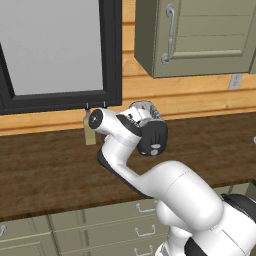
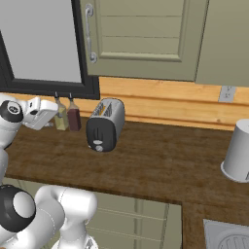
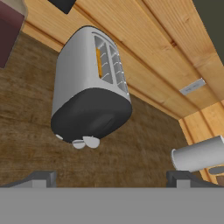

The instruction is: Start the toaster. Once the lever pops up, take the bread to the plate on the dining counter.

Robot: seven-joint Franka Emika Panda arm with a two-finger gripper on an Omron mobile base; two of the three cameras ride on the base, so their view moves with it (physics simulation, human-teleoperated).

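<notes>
The silver-grey toaster (image 3: 83, 74) stands on the wooden worktop against the wall, its black end panel (image 3: 92, 114) facing me. A sliver of tan bread (image 3: 99, 62) shows in one slot. The pale lever (image 3: 92, 141) sits low on the panel beside a second small pale knob. My gripper (image 3: 110, 178) is open, fingers wide apart and holding nothing, short of the toaster and pointing at it. In the right base view the toaster (image 2: 104, 124) stands to the right of my hand (image 2: 41, 111), apart from it. My arm partly hides the toaster (image 1: 150, 125) in the left base view. The plate and dining counter are out of view.
Two bottles (image 2: 67, 116) stand against the wall between my hand and the toaster. A pale grey canister (image 2: 238, 151) stands at the right of the worktop (image 2: 155, 165). Wall cabinets (image 2: 141, 39) hang above, and a dark-framed window (image 1: 55, 50) is to the left.
</notes>
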